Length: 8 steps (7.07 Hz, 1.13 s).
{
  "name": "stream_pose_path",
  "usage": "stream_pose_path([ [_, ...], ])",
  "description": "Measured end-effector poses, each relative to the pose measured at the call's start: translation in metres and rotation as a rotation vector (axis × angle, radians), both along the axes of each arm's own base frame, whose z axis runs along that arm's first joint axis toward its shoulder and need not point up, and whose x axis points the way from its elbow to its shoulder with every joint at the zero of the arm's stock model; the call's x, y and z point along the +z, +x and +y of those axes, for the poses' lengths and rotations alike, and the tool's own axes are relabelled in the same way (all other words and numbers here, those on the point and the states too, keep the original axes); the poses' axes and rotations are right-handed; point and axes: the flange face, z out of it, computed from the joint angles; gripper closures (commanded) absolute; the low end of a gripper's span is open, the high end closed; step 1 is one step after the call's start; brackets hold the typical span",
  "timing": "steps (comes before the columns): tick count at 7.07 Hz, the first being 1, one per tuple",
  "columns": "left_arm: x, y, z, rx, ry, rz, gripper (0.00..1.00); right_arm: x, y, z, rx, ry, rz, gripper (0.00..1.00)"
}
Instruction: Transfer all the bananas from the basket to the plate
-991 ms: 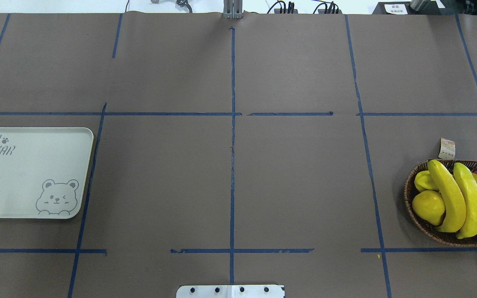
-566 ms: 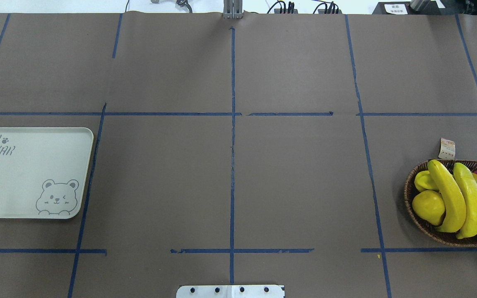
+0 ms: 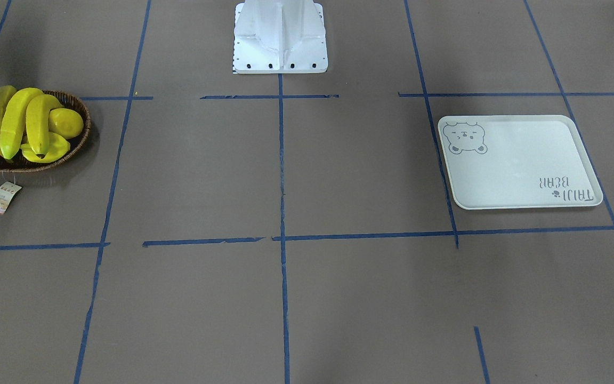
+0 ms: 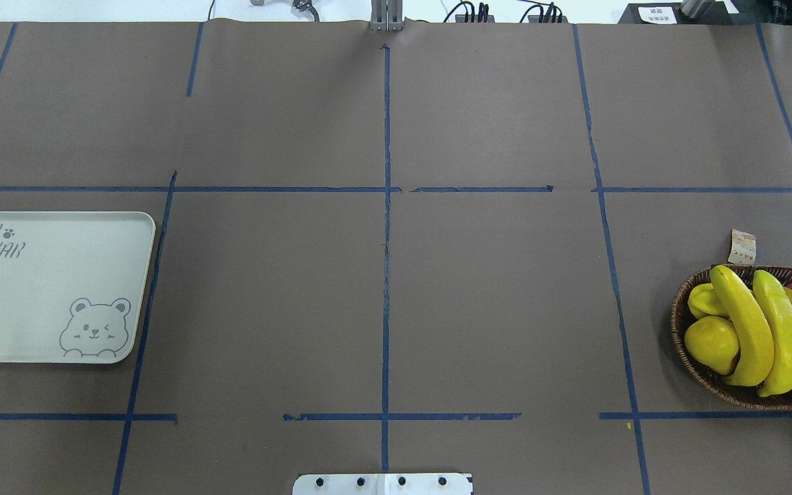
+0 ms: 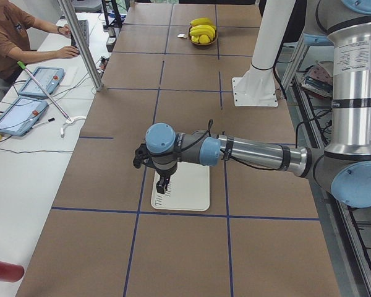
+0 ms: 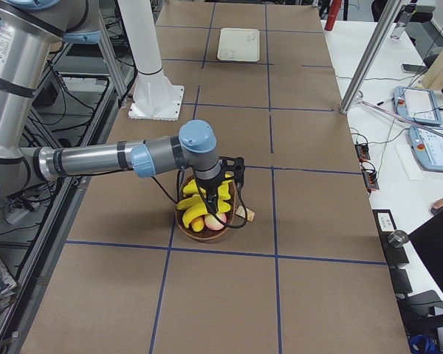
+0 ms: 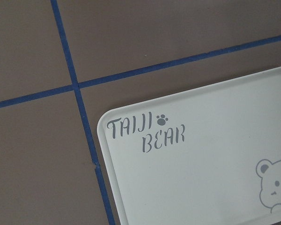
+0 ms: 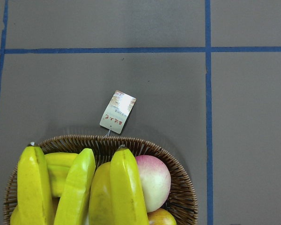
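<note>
Several yellow bananas (image 4: 746,330) lie side by side in the dark wicker basket (image 4: 678,323) at the table's right end; the right wrist view looks down on their tips (image 8: 126,187). The pale plate (image 4: 45,289) with the bear drawing sits bare at the left end, and its lettered corner fills the left wrist view (image 7: 201,173). My right gripper (image 6: 220,210) hangs just above the bananas, and I cannot tell whether it is open or shut. Over the plate's near edge hovers my left gripper (image 5: 162,185), its state equally unclear.
A lemon (image 4: 711,342), a starfruit (image 4: 702,300) and a pink peach (image 8: 152,183) share the basket. Its price tag (image 4: 742,246) lies on the table behind it. The white robot base (image 3: 280,37) stands mid-table. A person (image 5: 12,31) sits at a side desk.
</note>
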Motion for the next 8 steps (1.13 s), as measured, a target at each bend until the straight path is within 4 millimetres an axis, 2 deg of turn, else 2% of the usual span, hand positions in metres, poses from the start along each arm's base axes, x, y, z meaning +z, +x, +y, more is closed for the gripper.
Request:
stream_pose_path([
  [2, 0.000, 0.000, 0.000, 0.000, -0.001, 0.000, 0.00, 0.006, -0.020, -0.004, 0.017, 0.004, 0.021, 0.00],
  [5, 0.001, 0.000, 0.000, 0.001, -0.001, 0.000, 0.00, 0.008, -0.029, -0.006, 0.043, -0.039, -0.039, 0.01],
  [6, 0.001, 0.000, 0.000, 0.001, -0.001, 0.000, 0.00, 0.012, -0.030, -0.003, 0.046, -0.037, -0.022, 0.01],
  [8, 0.003, 0.001, 0.005, 0.003, -0.008, 0.016, 0.00, 0.031, -0.037, 0.016, 0.034, -0.004, 0.054, 0.01],
])
